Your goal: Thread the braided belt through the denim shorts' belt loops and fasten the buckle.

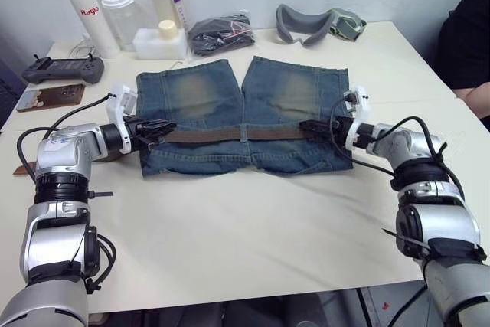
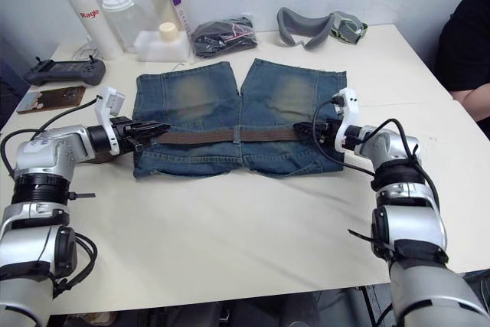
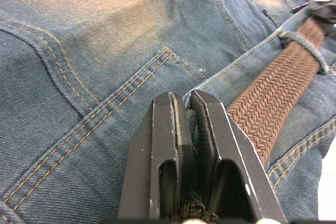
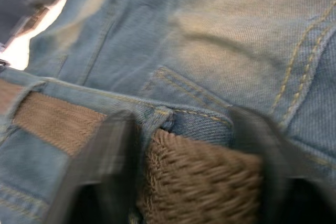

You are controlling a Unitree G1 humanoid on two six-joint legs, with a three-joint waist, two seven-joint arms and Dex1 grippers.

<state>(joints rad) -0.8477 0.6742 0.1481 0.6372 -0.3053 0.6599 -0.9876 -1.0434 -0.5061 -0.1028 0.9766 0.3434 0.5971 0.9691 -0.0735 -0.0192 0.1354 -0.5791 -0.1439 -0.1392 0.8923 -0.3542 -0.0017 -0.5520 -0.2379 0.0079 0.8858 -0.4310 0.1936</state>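
Note:
The denim shorts [image 1: 195,89] lie flat mid-table, waistband nearest me. The braided belt [image 1: 210,135] runs across the waistband and passes under the centre belt loop [image 1: 243,133]. My left gripper [image 1: 162,127] is at the waistband's left end. In the left wrist view it [image 3: 184,100] is shut on a thin fold of denim, with the belt [image 3: 268,103] right beside it and another loop [image 3: 307,43] further along. My right gripper [image 1: 310,126] is at the waistband's right end. It is open, with its fingers on either side of the belt [image 4: 202,177]. The buckle is hidden.
Behind the shorts stand three bottles [image 1: 122,13], a white box [image 1: 159,42], a black fabric bundle [image 1: 220,34] and grey goggles [image 1: 318,24]. A black controller [image 1: 65,70] and a brown board [image 1: 52,98] lie at the left. A person's arm [image 1: 475,93] is at the right edge.

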